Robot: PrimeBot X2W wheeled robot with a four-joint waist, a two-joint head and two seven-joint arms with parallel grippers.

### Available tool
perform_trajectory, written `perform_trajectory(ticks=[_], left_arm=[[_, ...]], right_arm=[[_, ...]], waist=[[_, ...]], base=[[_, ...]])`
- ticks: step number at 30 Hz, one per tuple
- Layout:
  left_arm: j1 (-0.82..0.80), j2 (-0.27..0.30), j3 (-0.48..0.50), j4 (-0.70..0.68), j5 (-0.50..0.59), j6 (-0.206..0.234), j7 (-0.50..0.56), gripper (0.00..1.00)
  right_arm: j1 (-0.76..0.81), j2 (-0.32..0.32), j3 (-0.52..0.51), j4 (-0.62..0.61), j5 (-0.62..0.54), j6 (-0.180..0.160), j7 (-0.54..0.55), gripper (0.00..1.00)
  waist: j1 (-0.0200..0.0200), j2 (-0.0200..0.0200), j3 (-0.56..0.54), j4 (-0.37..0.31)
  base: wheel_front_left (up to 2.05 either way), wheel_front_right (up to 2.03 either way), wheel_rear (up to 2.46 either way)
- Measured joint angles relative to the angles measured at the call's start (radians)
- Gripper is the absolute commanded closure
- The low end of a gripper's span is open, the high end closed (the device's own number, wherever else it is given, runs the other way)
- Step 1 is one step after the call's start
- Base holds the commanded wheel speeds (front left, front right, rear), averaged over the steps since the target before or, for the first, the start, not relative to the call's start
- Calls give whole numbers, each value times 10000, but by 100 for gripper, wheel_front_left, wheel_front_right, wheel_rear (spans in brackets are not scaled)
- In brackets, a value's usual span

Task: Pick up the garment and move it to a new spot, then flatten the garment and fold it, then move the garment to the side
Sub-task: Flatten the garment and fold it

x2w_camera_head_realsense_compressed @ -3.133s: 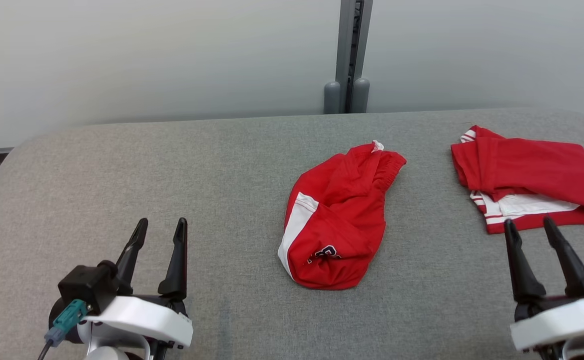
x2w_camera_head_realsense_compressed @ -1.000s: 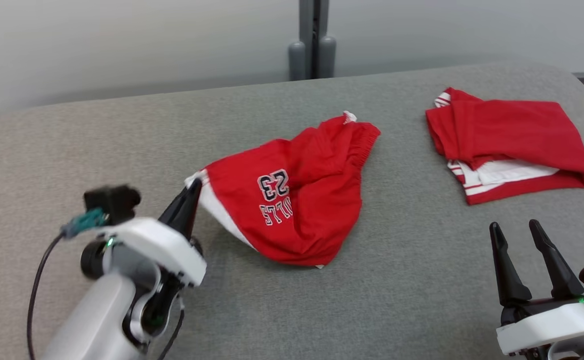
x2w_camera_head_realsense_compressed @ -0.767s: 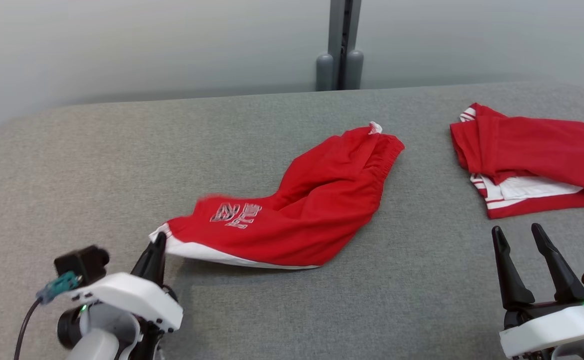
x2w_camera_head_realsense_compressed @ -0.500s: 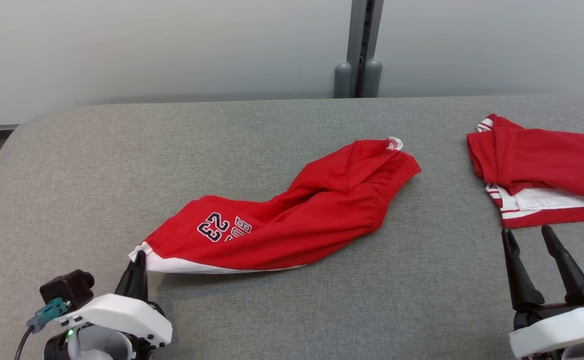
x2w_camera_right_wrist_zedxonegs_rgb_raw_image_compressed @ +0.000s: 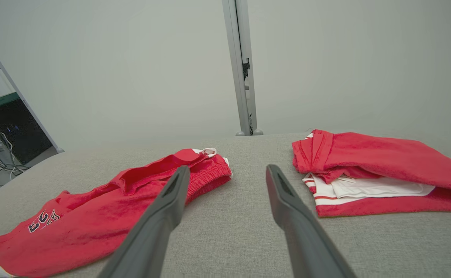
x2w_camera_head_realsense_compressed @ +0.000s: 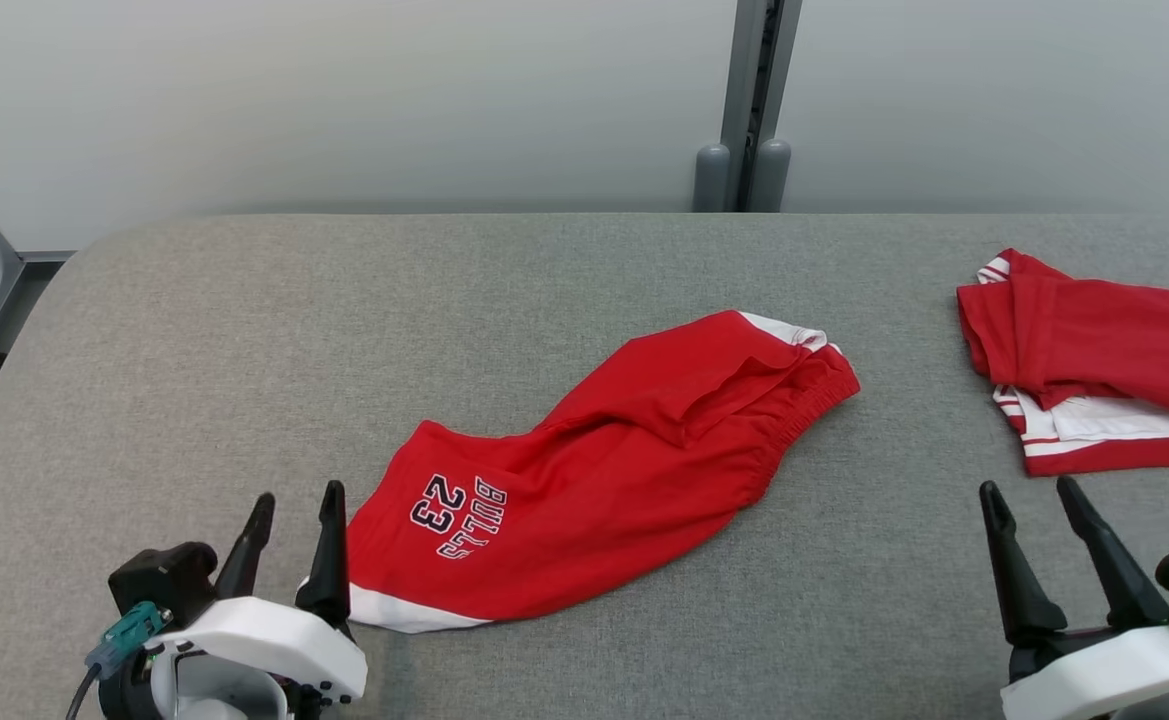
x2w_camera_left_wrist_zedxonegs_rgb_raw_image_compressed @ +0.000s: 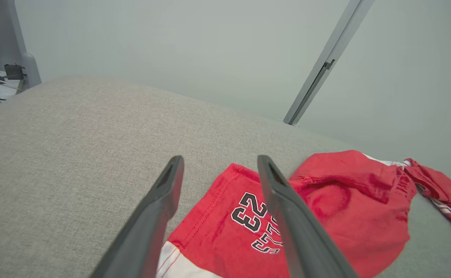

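1. The left gripper (x2w_camera_head_realsense_compressed: 297, 497) is seen at 7 o'clock in the head view. Its fingers (x2w_camera_left_wrist_zedxonegs_rgb_raw_image_compressed: 152, 216) are spread wide and nothing is clamped between them.
2. In the left wrist view, the gap between those fingers is placed over the red, printed cloth of the shorts (x2w_camera_head_realsense_compressed: 584, 470). Whether the cloth is touched by a finger cannot be told.
3. The shorts are laid on the table (x2w_camera_head_realsense_compressed: 244, 330), just beside the left gripper at its 2 o'clock. They are stretched slantwise, with the hem at 7 o'clock and the waistband (x2w_camera_head_realsense_compressed: 804, 400) at 1 o'clock.
4. The print (x2w_camera_head_realsense_compressed: 456, 515), "BULLS 23", is turned face up near the hem end.
5. The cloth is not spread flat: a flap is doubled over towards the waistband, and creases are seen along the middle.
6. The right gripper (x2w_camera_head_realsense_compressed: 1028, 490) is seen at 5 o'clock in the head view. Its fingers are parted and nothing is held. It is kept well apart from the shorts.
7. A folded garment (x2w_camera_head_realsense_compressed: 1104, 350), red with white stripes, is laid at the right gripper's 12 to 1 o'clock, at the right edge of the head view and apart from the shorts.
8. A grey post (x2w_camera_head_realsense_compressed: 754, 100) is seen at 12 o'clock, behind the table's far edge, against a pale wall.
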Motion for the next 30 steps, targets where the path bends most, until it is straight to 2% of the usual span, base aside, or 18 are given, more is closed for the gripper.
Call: perform_trajectory(ticks=[8,13,23,30], left_arm=[[-45,138,-105,-855,792,10,-295,0],[-38,159,-151,-1143,1009,8,-370,0],[-340,-38,-403,-1237,1124,-130,-370,0],[-490,-130,-399,-1116,1143,-232,-374,0]], right_arm=[[69,-6,144,265,144,0,46,0],[-68,-71,499,579,453,0,435,0],[-1811,-539,1664,2865,1616,0,2286,0],[-2825,-738,1983,4059,2351,0,2740,0]], waist=[[0,0,-6,287],[0,0,36,568],[0,0,459,1406],[0,0,816,2180]], base=[[0,0,0],[0,0,0],[0,0,0],[0,0,0]])
